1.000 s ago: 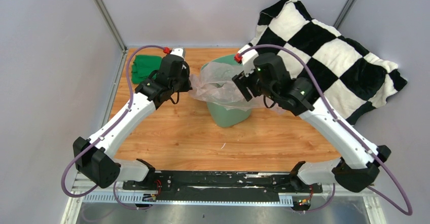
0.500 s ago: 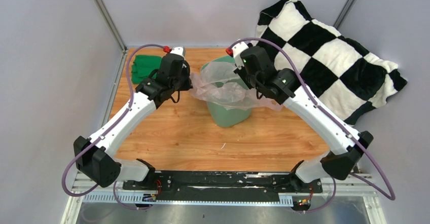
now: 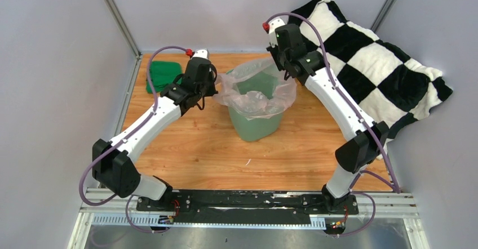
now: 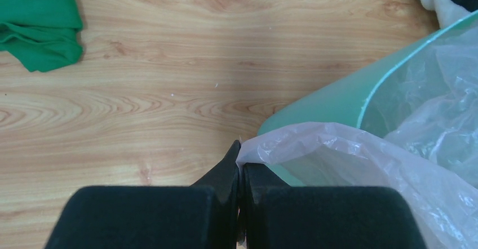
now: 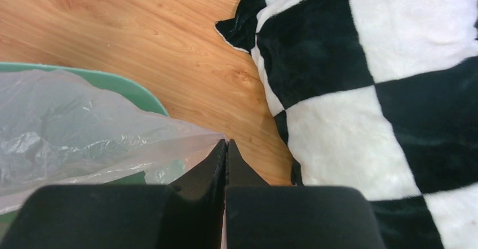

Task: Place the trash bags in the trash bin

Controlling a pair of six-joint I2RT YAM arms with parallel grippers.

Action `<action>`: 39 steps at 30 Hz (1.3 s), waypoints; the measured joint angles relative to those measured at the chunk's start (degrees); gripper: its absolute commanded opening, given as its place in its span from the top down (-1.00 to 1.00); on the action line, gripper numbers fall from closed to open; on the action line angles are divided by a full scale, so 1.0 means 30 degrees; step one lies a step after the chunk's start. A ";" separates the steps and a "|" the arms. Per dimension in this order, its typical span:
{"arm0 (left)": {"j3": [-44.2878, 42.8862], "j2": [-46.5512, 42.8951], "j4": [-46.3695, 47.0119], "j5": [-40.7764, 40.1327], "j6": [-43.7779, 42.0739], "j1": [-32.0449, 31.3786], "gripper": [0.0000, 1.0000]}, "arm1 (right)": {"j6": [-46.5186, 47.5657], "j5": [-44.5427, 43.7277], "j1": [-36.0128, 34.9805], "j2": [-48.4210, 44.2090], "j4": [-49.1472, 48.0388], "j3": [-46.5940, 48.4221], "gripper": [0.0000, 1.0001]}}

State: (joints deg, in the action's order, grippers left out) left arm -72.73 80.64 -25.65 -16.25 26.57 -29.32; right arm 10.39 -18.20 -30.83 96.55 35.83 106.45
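Note:
The mint-green trash bin (image 3: 256, 124) stands mid-table. The pale-pink translucent trash bag (image 3: 256, 88) is stretched open over its mouth and sags inside. My left gripper (image 3: 216, 89) is at the bin's left rim, shut on the bag's left edge; the left wrist view shows the film (image 4: 361, 159) pinched at my left gripper (image 4: 241, 154) beside the bin wall (image 4: 338, 97). My right gripper (image 3: 283, 70) is at the far right rim. In the right wrist view that gripper (image 5: 226, 145) is shut on the bag's corner (image 5: 84, 130) above the bin rim (image 5: 127, 85).
A black-and-white checkered cushion (image 3: 366, 63) leans at the back right, close to my right wrist, seen also from the right wrist as the cushion (image 5: 366, 63). A dark green folded cloth (image 3: 163, 74) lies at the back left, the same cloth (image 4: 39, 23) in the left wrist view. Grey walls enclose the wooden table (image 3: 197, 147).
My right gripper closed on the bag and swung from the bin's near right side to its far right rim, lifting the edge. The bag now spreads open over the bin. My left gripper shifted slightly.

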 measured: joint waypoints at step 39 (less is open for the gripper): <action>0.0066 0.3402 0.0488 -0.1056 0.1421 0.0211 1.00 | -0.3716 0.1647 0.1574 0.5617 0.1457 0.4728 0.64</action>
State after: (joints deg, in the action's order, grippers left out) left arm -72.53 90.85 -24.18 -19.42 30.83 -28.69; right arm -0.75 -13.26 -26.11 113.40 40.21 120.64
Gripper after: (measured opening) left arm 0.001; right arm 0.163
